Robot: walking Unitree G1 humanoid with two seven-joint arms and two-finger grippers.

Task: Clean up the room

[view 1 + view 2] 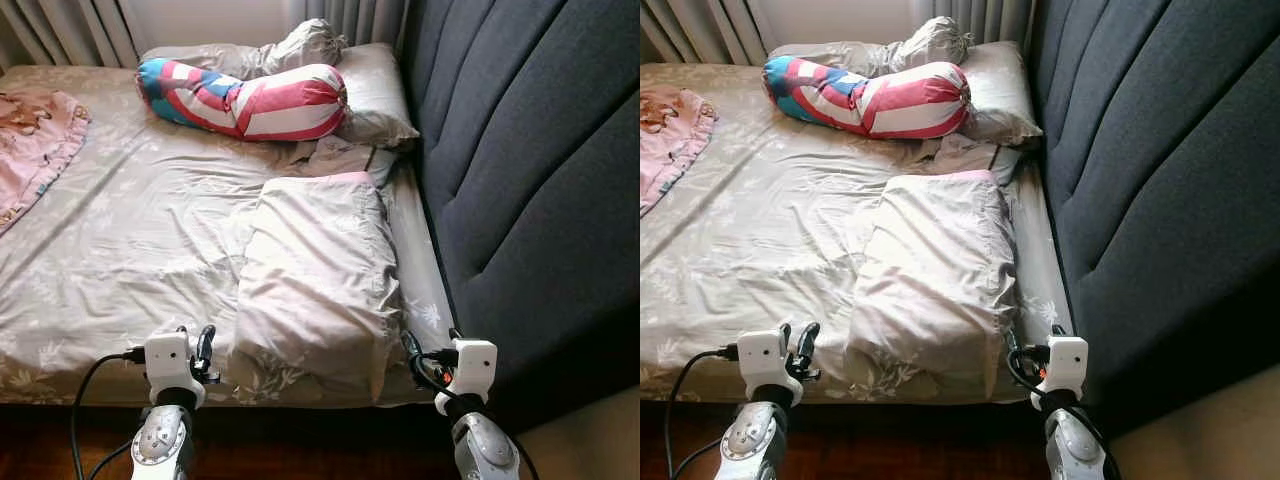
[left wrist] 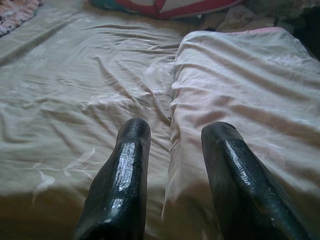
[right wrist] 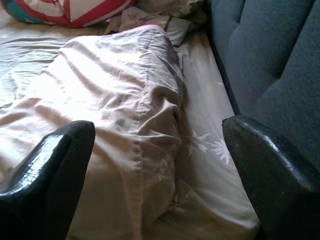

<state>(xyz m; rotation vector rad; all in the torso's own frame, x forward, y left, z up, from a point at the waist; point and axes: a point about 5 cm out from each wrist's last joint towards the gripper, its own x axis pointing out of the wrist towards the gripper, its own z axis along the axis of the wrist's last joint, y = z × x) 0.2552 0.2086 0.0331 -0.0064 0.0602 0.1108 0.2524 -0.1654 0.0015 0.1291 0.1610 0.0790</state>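
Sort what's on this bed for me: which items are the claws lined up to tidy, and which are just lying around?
In play:
- folded beige blanket at the near bed edge, between both claws
- left claw, open, at its left side
- right claw, open, at its right side

Lying about:
- striped bolster by the headboard
- crumpled pillows behind it
- pink blanket at the far left

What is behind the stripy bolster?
Behind the bolster lie a crumpled grey bundle and a pillow against the headboard. The bolster hides the lower parts of both, so what else lies there cannot be seen.
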